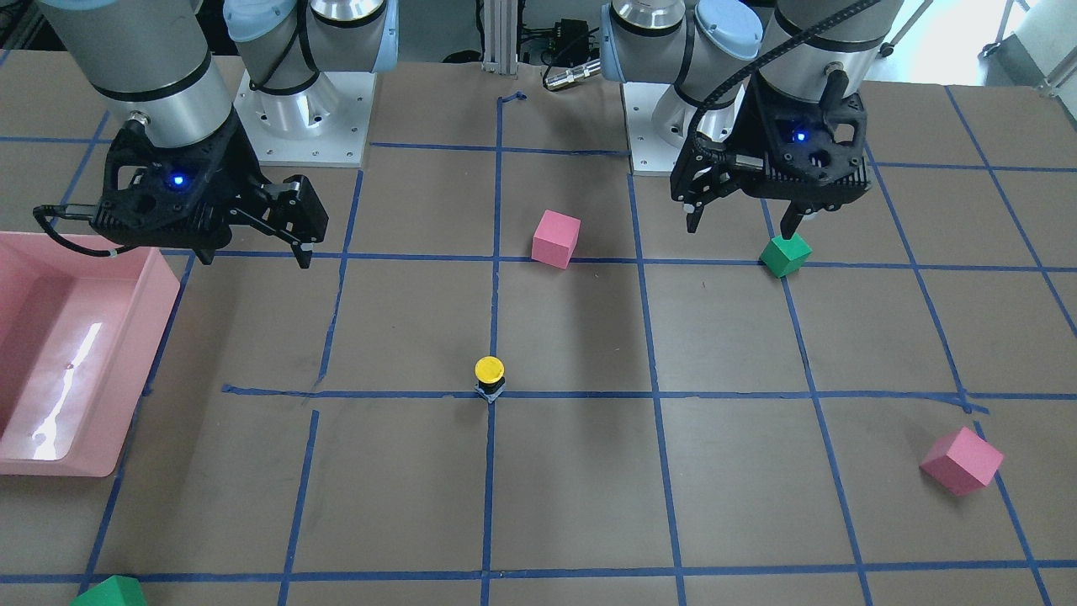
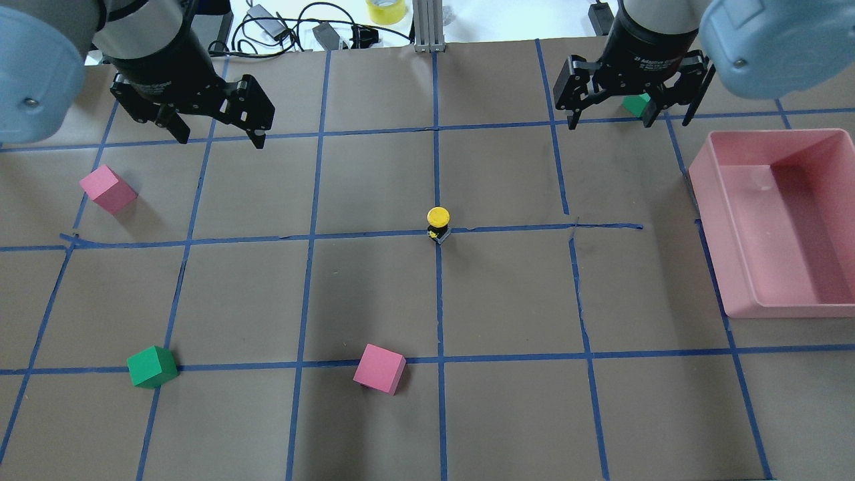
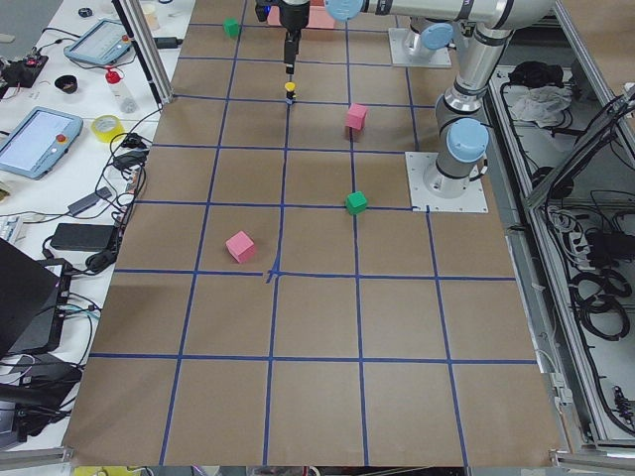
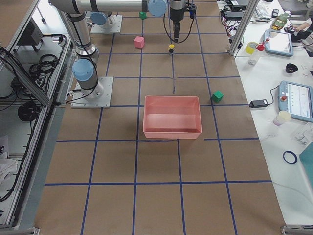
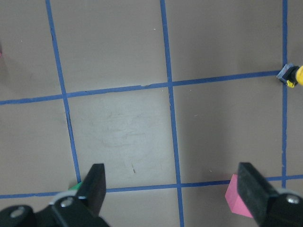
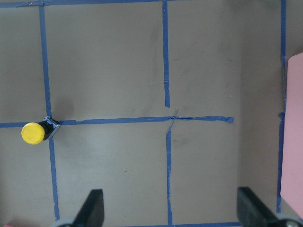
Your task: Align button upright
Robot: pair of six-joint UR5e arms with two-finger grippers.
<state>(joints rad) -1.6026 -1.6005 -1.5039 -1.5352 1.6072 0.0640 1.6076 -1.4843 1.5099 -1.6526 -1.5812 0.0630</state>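
Small yellow-capped push-button (image 2: pixel 438 223), black blocky base, stands cap-up on a blue tape crossing (image 2: pixel 421 233), mid-table. My left gripper (image 2: pixel 220 139) and right gripper (image 2: pixel 610 122) hang wide open, empty, well apart from it.

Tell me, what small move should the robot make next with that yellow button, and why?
Probably none toward it: I'd hold both arms where they are. The button already seems to stand upright, its yellow cap above its dark base, where two blue tape lines cross. The left gripper and the right gripper are open, empty and well away from it.
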